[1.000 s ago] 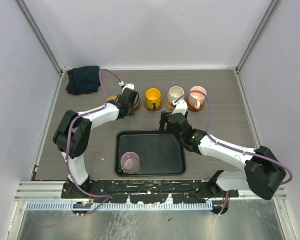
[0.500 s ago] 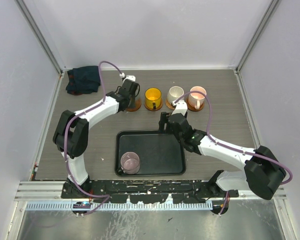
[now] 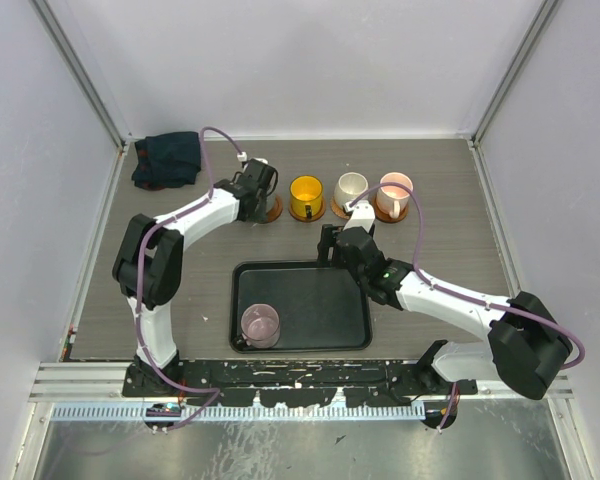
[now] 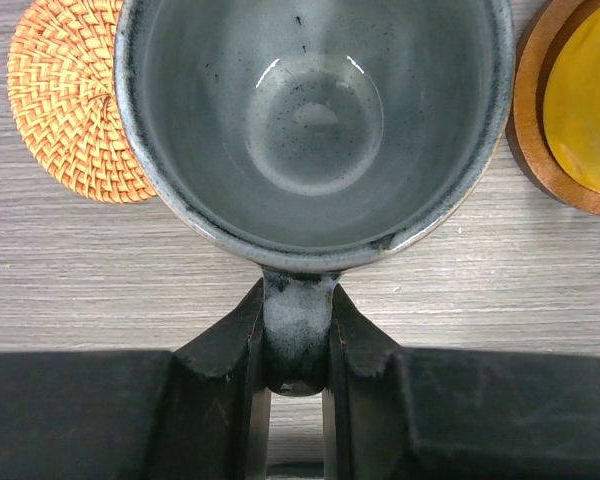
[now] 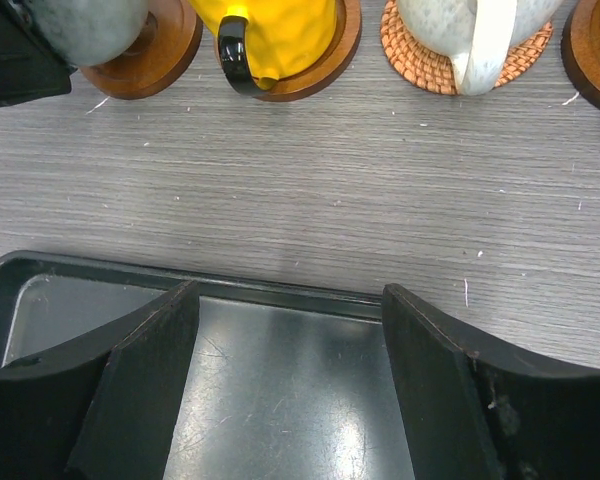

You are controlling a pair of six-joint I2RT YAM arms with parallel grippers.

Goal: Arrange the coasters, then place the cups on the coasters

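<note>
My left gripper (image 4: 297, 300) is shut on the handle of the grey-green cup (image 4: 315, 110), which hangs over or rests on a wooden coaster (image 5: 150, 55) at the left end of the row. I cannot tell whether they touch. A woven coaster (image 4: 60, 110) lies bare just to its left. The yellow cup (image 3: 306, 192), cream cup (image 3: 351, 187) and pink cup (image 3: 395, 187) each stand on a coaster. The mauve cup (image 3: 260, 324) sits in the black tray (image 3: 320, 310). My right gripper (image 5: 287, 300) is open over the tray's far rim, holding nothing.
A dark blue cloth (image 3: 167, 158) lies bunched in the far left corner. The tray fills the near middle of the table, between the two arms. Walls close in the table at the left, right and back.
The left arm has stretched a little farther back with the grey-green cup, setting it over the leftmost wooden coaster. The right arm has stayed still.
</note>
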